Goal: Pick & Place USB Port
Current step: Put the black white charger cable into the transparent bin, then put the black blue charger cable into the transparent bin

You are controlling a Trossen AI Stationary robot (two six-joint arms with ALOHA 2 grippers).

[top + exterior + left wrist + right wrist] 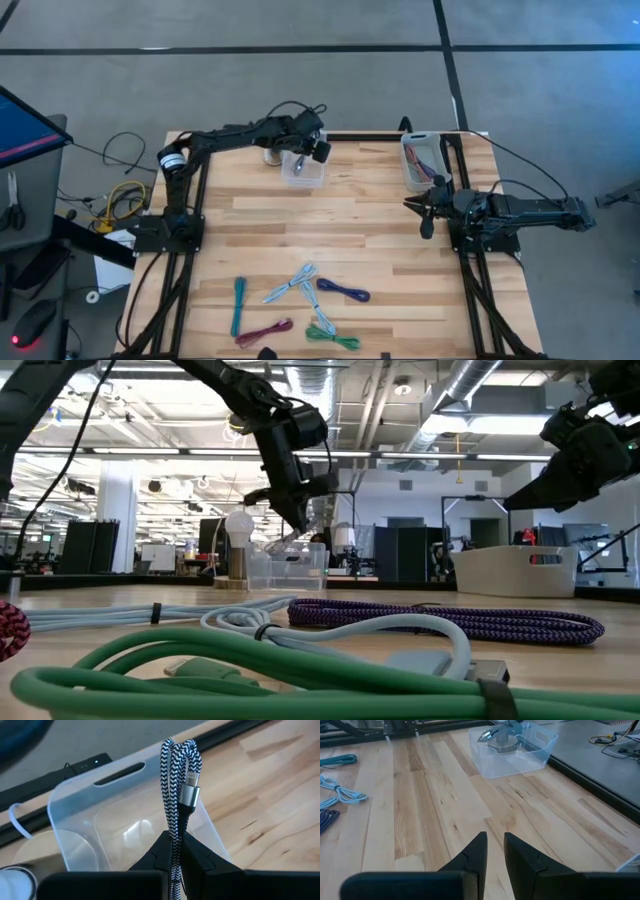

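Cable (176, 805) is the black-and-white braided one, bundled up and pinched tight in my left gripper (175, 851), silver plug showing just above the fingers. From the wrist cam it hangs right over the clear bin (131, 827) at the far side of the table (380, 230), and the overhead view agrees: the left gripper (303, 152) sits above that bin (303, 170). So I'd say I'm at the placing step. Next move, I reckon, is to dip a bit lower so the bundle clears the rim, then let go. My right gripper (493, 851) is idle by the white bin (424, 160), fingers nearly together with nothing between them. Other cables (300, 300) wait on the near edge.
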